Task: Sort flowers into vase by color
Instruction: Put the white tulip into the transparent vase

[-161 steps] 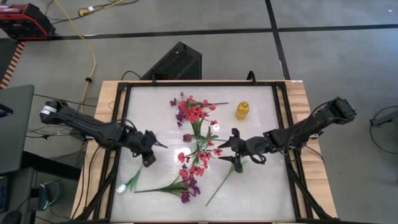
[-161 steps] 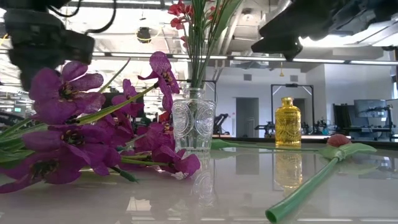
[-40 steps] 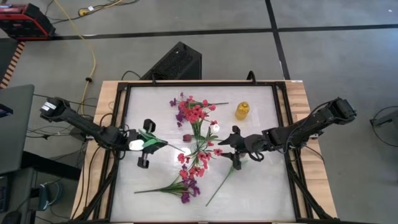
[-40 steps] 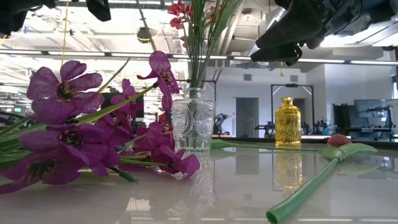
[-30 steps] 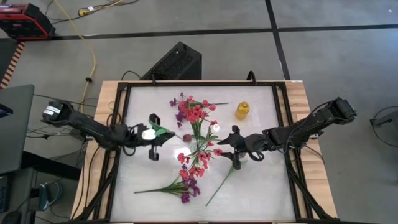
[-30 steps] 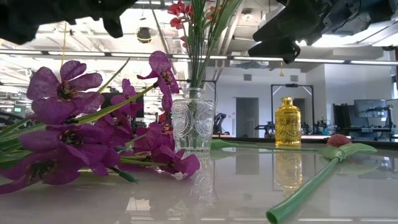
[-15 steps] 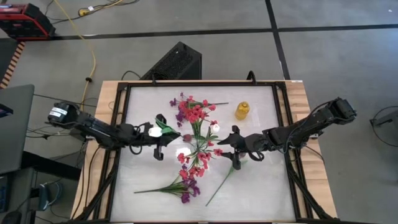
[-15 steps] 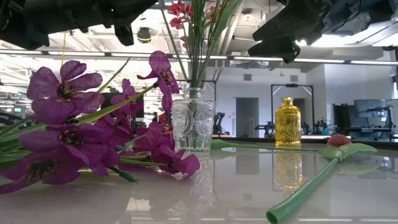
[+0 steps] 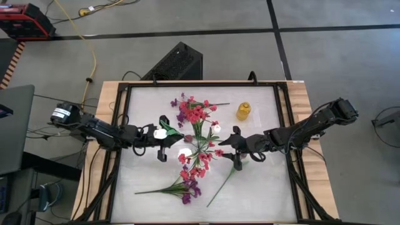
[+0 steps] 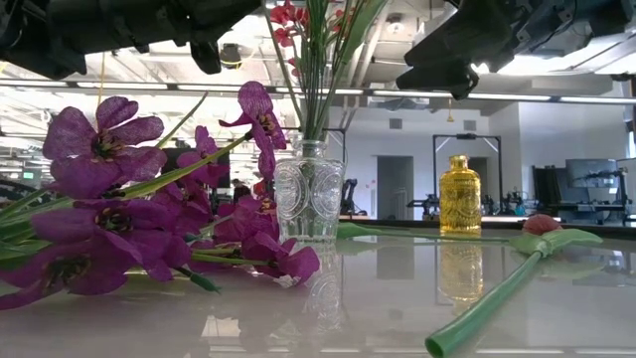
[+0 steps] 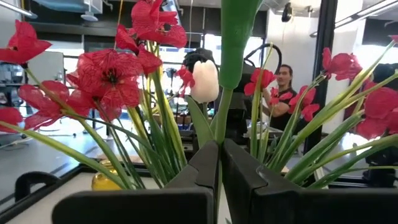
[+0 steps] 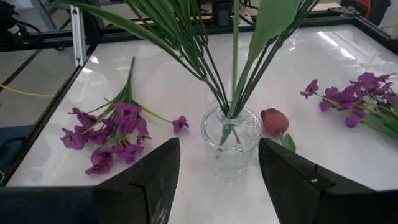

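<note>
1. Plainly, the whitish bud (image 11: 204, 81) rides on a thin green stalk pinched between the closed fingers of the left gripper (image 9: 164, 139), which hangs above the table just beside the clear vase (image 10: 309, 202) and its red blossoms (image 9: 195, 113).
2. Such an artificial stem looks light and springy, with a soft head. It probably wants holding on the bare stalk below the bud, as it is now, never on the petals.
3. Its left arm reaches in high from the table's left edge, wrist nearly level, bud forward.
4. Opposite, the right gripper (image 9: 236, 149) hovers with fingers spread and nothing between them, facing the vase.
5. Purple clusters (image 12: 112, 134) and a maroon tulip (image 12: 274, 121) lie flat on the table (image 9: 262, 187), unsorted; the amber bottle (image 9: 243, 111) stands apart.
</note>
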You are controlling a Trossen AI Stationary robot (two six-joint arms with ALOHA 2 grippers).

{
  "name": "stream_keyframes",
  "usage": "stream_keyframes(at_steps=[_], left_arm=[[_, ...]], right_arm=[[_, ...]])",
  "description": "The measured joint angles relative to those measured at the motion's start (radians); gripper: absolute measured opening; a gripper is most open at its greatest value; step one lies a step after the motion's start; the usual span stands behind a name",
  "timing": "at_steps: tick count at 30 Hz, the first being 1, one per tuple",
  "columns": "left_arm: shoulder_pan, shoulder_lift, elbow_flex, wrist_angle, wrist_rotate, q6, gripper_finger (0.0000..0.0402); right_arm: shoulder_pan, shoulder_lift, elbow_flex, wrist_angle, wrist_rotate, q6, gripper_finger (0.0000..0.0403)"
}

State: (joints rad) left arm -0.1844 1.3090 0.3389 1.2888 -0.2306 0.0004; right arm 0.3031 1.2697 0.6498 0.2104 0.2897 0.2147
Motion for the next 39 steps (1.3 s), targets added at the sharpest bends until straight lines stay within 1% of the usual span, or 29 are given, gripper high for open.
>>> stream_keyframes(at_steps=[13,22,29,32,36,39], left_arm=[[0.0,0.0,0.0,0.0,0.015,-0.016,0.0],[0.0,0.0,0.0,-0.078,0.013,-0.017,0.0],[0.0,0.0,0.0,-0.054,0.01,0.001,0.0],[0.0,0.0,0.0,-0.026,0.015,0.002,0.0],[0.0,0.0,0.0,0.006,0.049,-0.012,0.0],[0.0,0.001,0.0,0.0,0.051,-0.02,0.0]], right_arm=[[-0.005,0.0,0.0,0.001,-0.001,-0.006,0.0244],[-0.005,0.0,0.0,0.008,0.0,-0.006,0.0244],[-0.005,0.0,0.0,0.01,0.0,-0.004,0.0244],[-0.005,0.0,0.0,-0.014,0.0,0.032,0.0244],[-0.005,0.039,0.0,-0.096,0.001,0.077,0.0244],[-0.011,0.1,0.0,-0.087,0.014,0.097,0.0244]])
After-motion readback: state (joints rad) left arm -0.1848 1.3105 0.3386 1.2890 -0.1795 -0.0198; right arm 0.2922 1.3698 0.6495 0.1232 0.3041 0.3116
